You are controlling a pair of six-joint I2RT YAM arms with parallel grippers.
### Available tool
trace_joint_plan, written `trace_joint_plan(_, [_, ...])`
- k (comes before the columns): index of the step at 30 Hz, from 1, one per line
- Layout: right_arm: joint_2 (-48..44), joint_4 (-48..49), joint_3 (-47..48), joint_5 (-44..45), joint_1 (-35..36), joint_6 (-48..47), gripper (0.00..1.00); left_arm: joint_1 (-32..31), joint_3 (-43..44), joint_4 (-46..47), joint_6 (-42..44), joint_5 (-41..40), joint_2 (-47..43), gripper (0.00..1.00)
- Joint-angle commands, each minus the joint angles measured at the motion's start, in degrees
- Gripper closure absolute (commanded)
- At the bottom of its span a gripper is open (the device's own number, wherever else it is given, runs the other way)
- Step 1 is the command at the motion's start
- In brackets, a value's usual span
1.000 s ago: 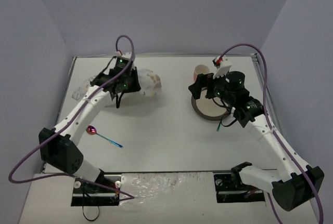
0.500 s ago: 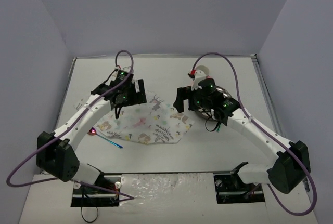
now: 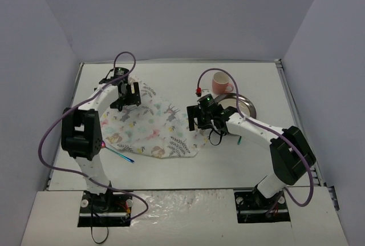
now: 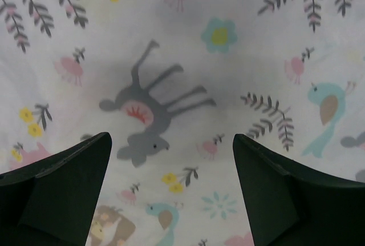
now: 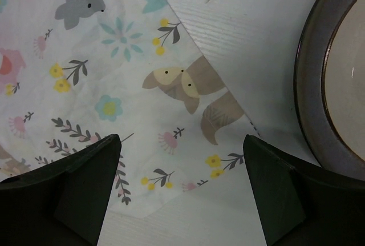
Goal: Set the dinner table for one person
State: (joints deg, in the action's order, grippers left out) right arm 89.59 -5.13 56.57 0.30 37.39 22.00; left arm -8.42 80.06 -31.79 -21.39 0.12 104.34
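Note:
The white dinner table [image 3: 228,166] carries a placemat [image 3: 151,126] printed with pastel animals and leaves, spread flat at centre left. My left gripper [image 3: 126,95] is open and empty over the placemat's far left part; the left wrist view shows only printed cloth [image 4: 171,86] between the fingers [image 4: 63,189]. My right gripper [image 3: 197,121] is open and empty over the placemat's right corner [image 5: 171,143], with bare table [image 5: 256,46] beside it. A dark-rimmed plate [image 3: 244,107] lies just right of it and shows in the right wrist view [image 5: 311,80].
A pink mug [image 3: 221,82] stands behind the plate. A spoon [image 3: 114,150] with a pink bowl and blue handle lies left of the placemat's near edge. A thin green item [image 3: 239,140] lies by the right arm. Walls enclose the table on three sides.

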Motion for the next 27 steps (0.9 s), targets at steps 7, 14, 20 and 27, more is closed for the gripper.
trace_joint_plan(7, [4.1, 3.2, -1.5, 8.0, 1.9, 4.9, 0.16, 6.5, 15.7, 5.1, 7.5, -0.6, 11.5, 0.15])
trace_joint_plan(14, [6.5, 4.6, -4.0, 11.1, 3.1, 7.4, 0.12, 7.9, 17.9, 7.2, 8.1, -1.1, 15.7, 0.14])
trace_joint_plan(20, [7.1, 4.6, -5.4, 14.5, 3.6, 9.1, 0.11, 8.6, 20.2, 8.0, 9.3, -2.9, 18.5, 0.13])
trace_joint_plan(27, [8.6, 4.5, -5.9, 14.9, 3.7, 9.1, 0.10, 10.5, 21.6, 9.0, 10.3, -3.8, 20.7, 0.13])
